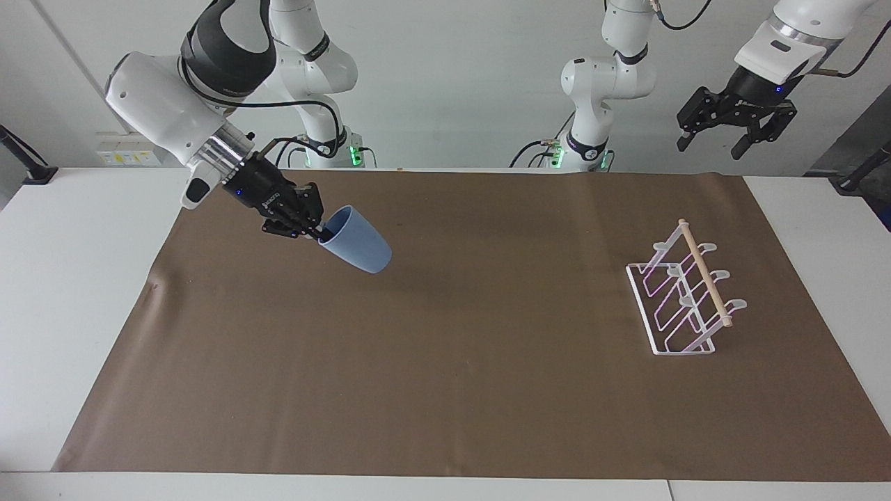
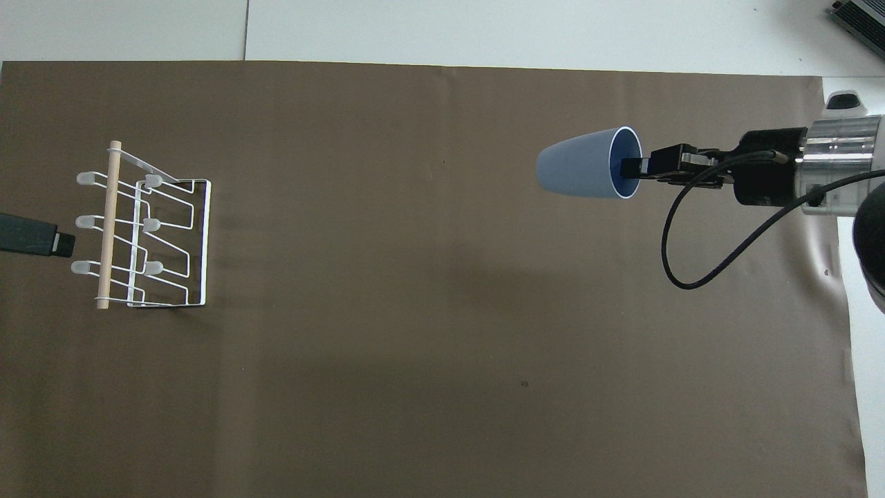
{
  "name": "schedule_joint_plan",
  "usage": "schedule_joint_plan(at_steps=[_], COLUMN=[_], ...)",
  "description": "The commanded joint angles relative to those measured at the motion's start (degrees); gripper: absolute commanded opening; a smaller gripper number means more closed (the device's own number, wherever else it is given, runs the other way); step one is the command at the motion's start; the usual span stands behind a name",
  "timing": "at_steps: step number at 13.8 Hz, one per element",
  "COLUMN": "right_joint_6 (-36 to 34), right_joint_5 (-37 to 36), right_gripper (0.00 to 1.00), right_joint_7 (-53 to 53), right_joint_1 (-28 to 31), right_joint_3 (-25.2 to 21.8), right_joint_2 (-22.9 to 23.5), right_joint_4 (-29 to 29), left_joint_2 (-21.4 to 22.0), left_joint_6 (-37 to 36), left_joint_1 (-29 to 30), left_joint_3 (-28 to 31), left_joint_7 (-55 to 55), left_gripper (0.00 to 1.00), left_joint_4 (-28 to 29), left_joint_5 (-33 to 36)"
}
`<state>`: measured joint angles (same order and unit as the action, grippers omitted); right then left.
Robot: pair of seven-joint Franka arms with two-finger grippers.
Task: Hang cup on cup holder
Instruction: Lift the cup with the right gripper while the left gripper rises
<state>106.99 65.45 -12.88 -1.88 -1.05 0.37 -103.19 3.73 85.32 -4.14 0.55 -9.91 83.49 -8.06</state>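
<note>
Pinching the rim of the blue cup, the right gripper holds it tipped on its side in the air over the brown mat. The white rack stands at the left arm's end. The left gripper waits high up, fingers spread.

Two arms with glossy white rounded link shells joined by dark grey to black bands. Right arm: a broad black joint cover at the elbow, a brushed silver ring at the wrist, a white block with a dark oval button beside it, and a loose black cable looping along the forearm. Both grippers, right gripper and left gripper, are matt black linkage assemblies, each showing a small blue light. Green lights glow at both arm bases.
</note>
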Motion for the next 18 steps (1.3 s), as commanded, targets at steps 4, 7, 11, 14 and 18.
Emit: schedule_joint_plan(at_steps=[4,7,11,14,18], right_joint_6=[-2.0,-1.5,9.6,17.2,19.1], right_joint_5=[17.3,23.0,32.6,36.1,35.5], right_gripper=[0.0,0.0,0.0,0.0,0.0], right_joint_7=[-0.7,1.7,2.5,2.2,-1.8], right_joint_1=[0.0,-1.6,-9.6,-15.1,-17.0], right_joint_3=[0.2,0.3,0.3,0.3,0.3], right_joint_2=[-4.8,-5.6,-6.8,-6.4,-6.3], right_joint_4=[-7.4,-8.7,-11.2,-11.2,-11.2], left_joint_2=[0.8,1.2,1.9,2.0,2.9], left_joint_6=[5.9,5.8,5.3,6.2,8.5], left_joint_1=[0.6,0.7,-0.1,-0.1,-0.1], left_joint_3=[0.4,0.1,-1.4,-4.6,-5.9], left_joint_7=[-15.2,-20.2,-27.1,-32.1,-40.6], left_gripper=[1.0,1.0,1.0,1.0,1.0], left_joint_4=[1.7,1.6,1.7,1.2,1.5], left_joint_5=[-5.9,-12.2,-18.9,-21.8,-25.4])
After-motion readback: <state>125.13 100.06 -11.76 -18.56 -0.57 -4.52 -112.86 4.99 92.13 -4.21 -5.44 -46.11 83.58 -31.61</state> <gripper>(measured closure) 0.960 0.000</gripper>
